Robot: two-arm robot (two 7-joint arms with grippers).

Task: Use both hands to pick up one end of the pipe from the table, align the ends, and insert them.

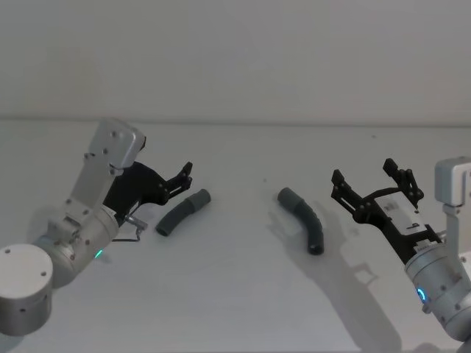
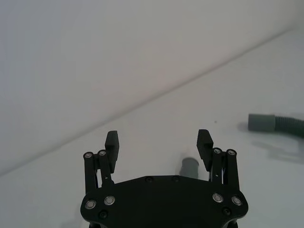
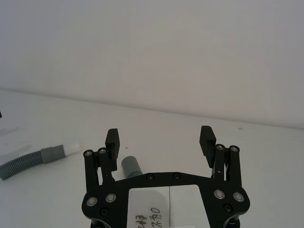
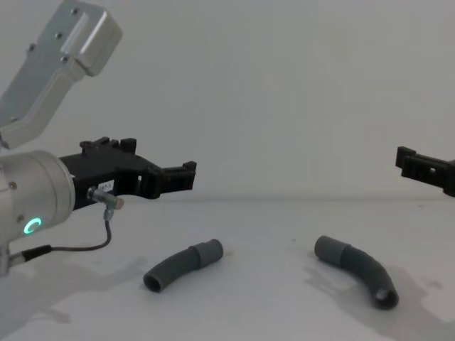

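Note:
Two dark-grey ribbed pieces of the pipe lie apart on the white table (image 1: 235, 294). The left piece (image 1: 182, 212) (image 4: 181, 264) lies below and just in front of my left gripper (image 1: 184, 178) (image 4: 186, 174), which hovers open and holds nothing. The left wrist view shows that gripper (image 2: 158, 142) with this piece's cuff (image 2: 190, 167) peeking out past the palm. The right piece (image 1: 303, 219) (image 4: 359, 273) lies left of my open right gripper (image 1: 368, 176) (image 3: 160, 140), and its cuff (image 3: 130, 166) sits between the fingers, lower down. The left piece (image 3: 38, 159) shows a white tip (image 3: 72, 147).
A plain pale wall (image 1: 235, 59) rises behind the table's far edge. The right piece (image 2: 273, 124) also shows far off in the left wrist view. A thin cable (image 4: 85, 245) loops under the left wrist. A gap of bare table separates the two pieces.

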